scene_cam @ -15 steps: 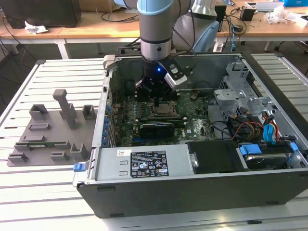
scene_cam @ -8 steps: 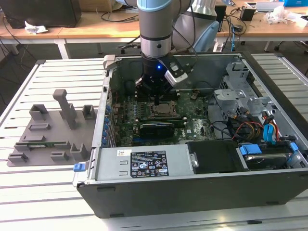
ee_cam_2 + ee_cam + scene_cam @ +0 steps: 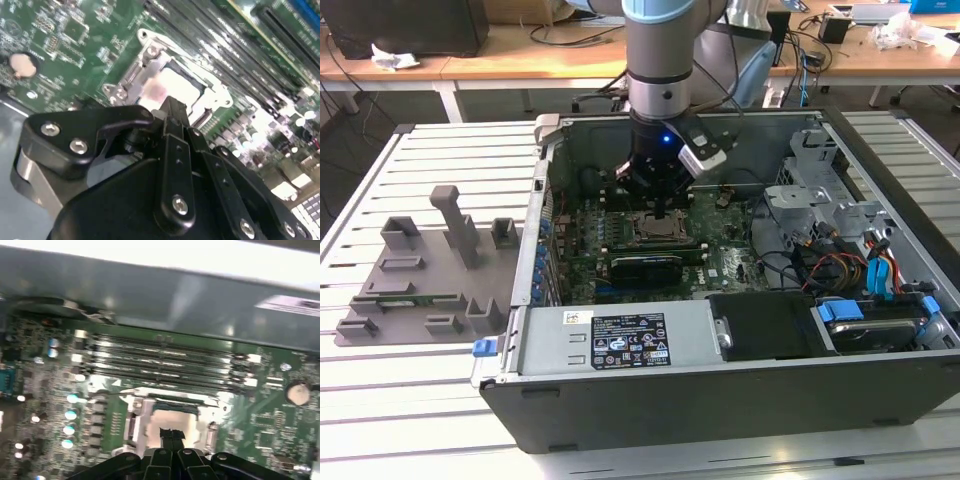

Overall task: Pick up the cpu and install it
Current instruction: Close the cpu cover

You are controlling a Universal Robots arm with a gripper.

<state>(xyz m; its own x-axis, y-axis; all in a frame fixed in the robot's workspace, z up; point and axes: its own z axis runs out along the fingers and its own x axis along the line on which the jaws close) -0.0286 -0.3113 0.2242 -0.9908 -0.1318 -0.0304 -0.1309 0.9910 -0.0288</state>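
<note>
Open computer case [image 3: 720, 420] lying on a slatted table [image 3: 420, 160]; green motherboard [image 3: 582, 275] inside; arm [image 3: 665, 70] reaching down into the case; gripper [image 3: 656, 207] just above the socket [image 3: 682, 238], where the silvery-grey cpu [image 3: 660, 227] lies; grey fixture blocks [image 3: 430, 270] outside the case, toward the exterior view's left.

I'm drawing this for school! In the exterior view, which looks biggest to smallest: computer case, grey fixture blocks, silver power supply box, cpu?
1. computer case
2. grey fixture blocks
3. silver power supply box, a bit smaller than the blocks
4. cpu, smallest by far
</note>
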